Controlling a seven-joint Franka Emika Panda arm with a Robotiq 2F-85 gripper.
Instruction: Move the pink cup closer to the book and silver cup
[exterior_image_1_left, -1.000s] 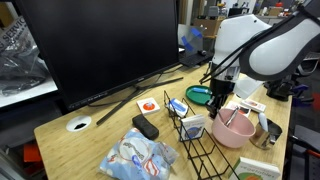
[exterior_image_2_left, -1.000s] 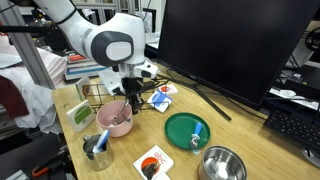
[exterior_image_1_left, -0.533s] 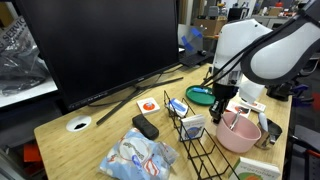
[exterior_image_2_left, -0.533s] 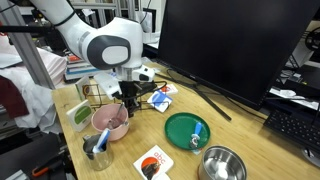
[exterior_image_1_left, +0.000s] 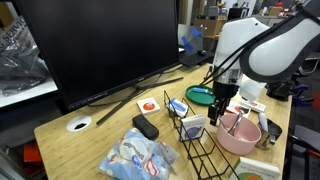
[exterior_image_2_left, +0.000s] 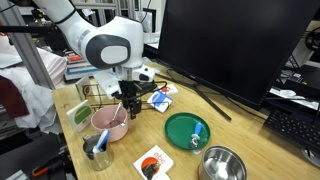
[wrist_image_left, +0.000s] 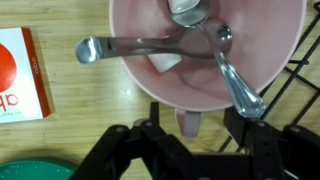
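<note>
The pink cup (exterior_image_1_left: 238, 133) (exterior_image_2_left: 108, 122) stands on the wooden table with metal spoons (wrist_image_left: 150, 45) lying in it. In the wrist view the pink cup (wrist_image_left: 200, 70) fills the top, and its short handle (wrist_image_left: 188, 124) points down between my jaws. My gripper (wrist_image_left: 190, 128) (exterior_image_1_left: 222, 104) (exterior_image_2_left: 128, 108) is open, with its fingers apart on either side of the handle and not touching it. The silver cup (exterior_image_1_left: 269, 129) (exterior_image_2_left: 97, 148) stands right beside the pink cup. The book (exterior_image_2_left: 80, 114) (exterior_image_1_left: 258, 172) lies flat nearby.
A black wire rack (exterior_image_1_left: 200, 145) (exterior_image_2_left: 95, 92) (wrist_image_left: 300, 70) stands next to the cup. A teal dish (exterior_image_2_left: 187, 130) (exterior_image_1_left: 199, 96), a red-and-white card (wrist_image_left: 20, 75) (exterior_image_2_left: 155, 160), a metal bowl (exterior_image_2_left: 222, 163), a remote (exterior_image_1_left: 145, 127) and a large monitor (exterior_image_1_left: 100, 45) share the table.
The pink cup has shifted a little toward the silver cup. The jaws, shut on its handle before, have opened and let it go.
</note>
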